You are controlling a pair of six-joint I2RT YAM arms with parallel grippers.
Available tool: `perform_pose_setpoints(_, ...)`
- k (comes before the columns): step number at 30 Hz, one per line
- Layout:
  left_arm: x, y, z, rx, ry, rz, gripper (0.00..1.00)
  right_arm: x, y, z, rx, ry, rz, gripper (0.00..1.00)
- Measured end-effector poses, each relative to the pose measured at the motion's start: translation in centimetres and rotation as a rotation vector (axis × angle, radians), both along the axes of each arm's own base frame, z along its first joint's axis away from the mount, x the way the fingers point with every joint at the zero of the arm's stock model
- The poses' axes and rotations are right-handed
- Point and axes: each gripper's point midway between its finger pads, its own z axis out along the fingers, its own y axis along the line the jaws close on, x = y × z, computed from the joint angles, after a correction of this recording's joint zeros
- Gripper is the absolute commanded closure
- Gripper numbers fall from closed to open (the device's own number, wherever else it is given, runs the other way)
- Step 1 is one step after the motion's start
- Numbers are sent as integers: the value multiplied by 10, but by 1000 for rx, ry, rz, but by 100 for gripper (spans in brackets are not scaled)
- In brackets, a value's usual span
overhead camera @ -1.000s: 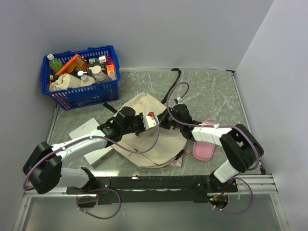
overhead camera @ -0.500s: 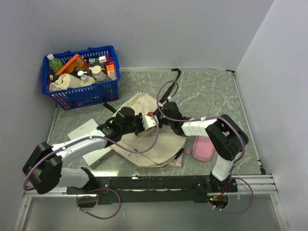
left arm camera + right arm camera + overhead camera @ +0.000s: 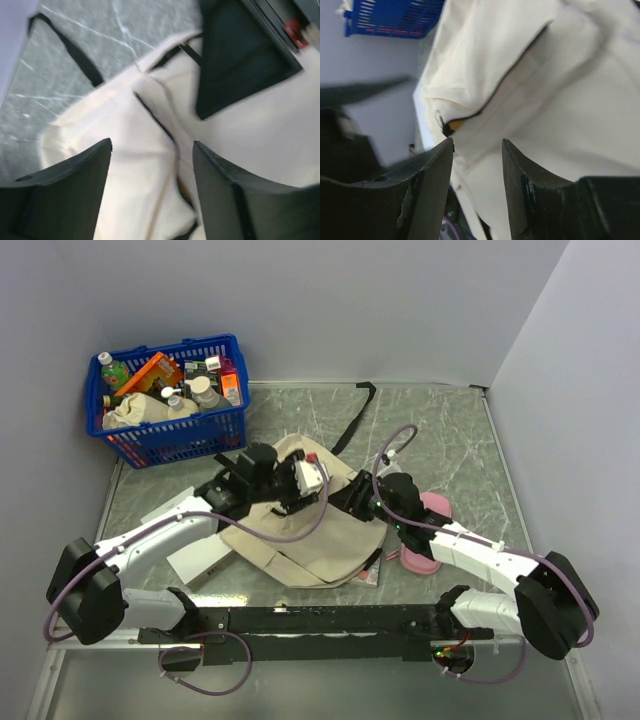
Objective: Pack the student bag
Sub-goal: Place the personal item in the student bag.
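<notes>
The blue basket at the far left corner is crammed with bottles and packets. The student bag lies flat mid-table, with a sliver of orange in its dark slit. A pink pouch sits just to its right and white books to its left. Your left gripper and right gripper both stand spread over the cloth, grasping nothing. Since a second ago the right arm has stretched low toward the near right corner, and the black strap lies unchanged.
</notes>
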Motion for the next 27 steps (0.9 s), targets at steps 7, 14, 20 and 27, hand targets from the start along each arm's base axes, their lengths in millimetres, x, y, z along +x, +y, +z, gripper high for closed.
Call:
perform_pose_setpoints(7, 30, 43, 42, 58, -21, -73, 34, -19, -21, -48, -147, 95, -7, 43)
perform_pose_setpoints(14, -6, 80, -37, 309, 101, -334, 42, -42, -11, -68, -224, 119, 73, 43)
perform_pose_setpoints(20, -43, 84, -65, 419, 103, -532, 47, -56, -2, -75, -270, 105, 123, 43)
perform_pose_setpoints(27, -51, 83, -87, 470, 33, -608, 78, -57, 5, -70, -294, 64, 135, 46)
